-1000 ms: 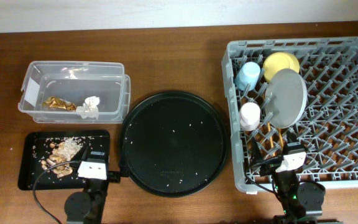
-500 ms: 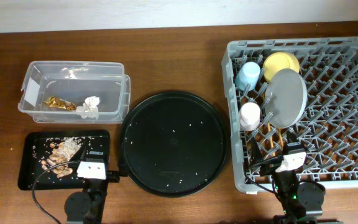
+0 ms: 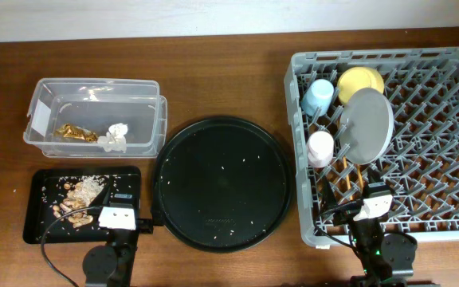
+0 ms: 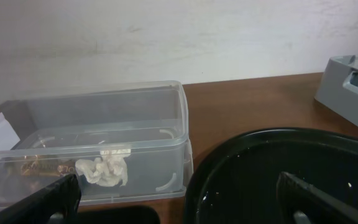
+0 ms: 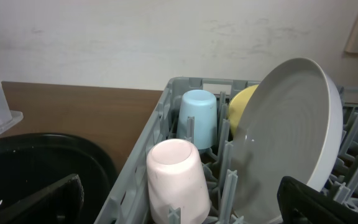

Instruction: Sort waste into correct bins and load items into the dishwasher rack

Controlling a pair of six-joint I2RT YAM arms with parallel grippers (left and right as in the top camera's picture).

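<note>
At the bottom edge of the overhead view both arms sit low. The left gripper (image 4: 179, 186) is spread wide with nothing between its fingers, and so is the right gripper (image 5: 180, 186).

Just above the left arm, the shallow black tray (image 3: 37, 231) holds the beige food scraps (image 3: 80, 199) in a loose heap with rice scattered round them. In the centre, the big round black tray (image 3: 221, 183) carries only a few stray rice grains. Up and left on the worktop (image 3: 213, 72), the clear box (image 3: 94, 80) holds the crinkled gold-brown wrapper (image 3: 75, 132) and the balled white tissue (image 3: 115, 136), lying near each other.

On the right, the grey rack (image 3: 453, 159) has all the dishes along its left side. The chopsticks (image 3: 349, 182) lie between pegs, and the pink cup (image 3: 320, 147) is upside down. Beyond them the pale plate (image 3: 366, 125) stands on edge, and the blue cup (image 3: 318, 96) is upside down. The yellow bowl (image 3: 360, 80) is partly hidden behind the plate.

By this layout the job looks all but done. Every piece of waste is binned and every dish racked, and only those loose grains might want clearing.
</note>
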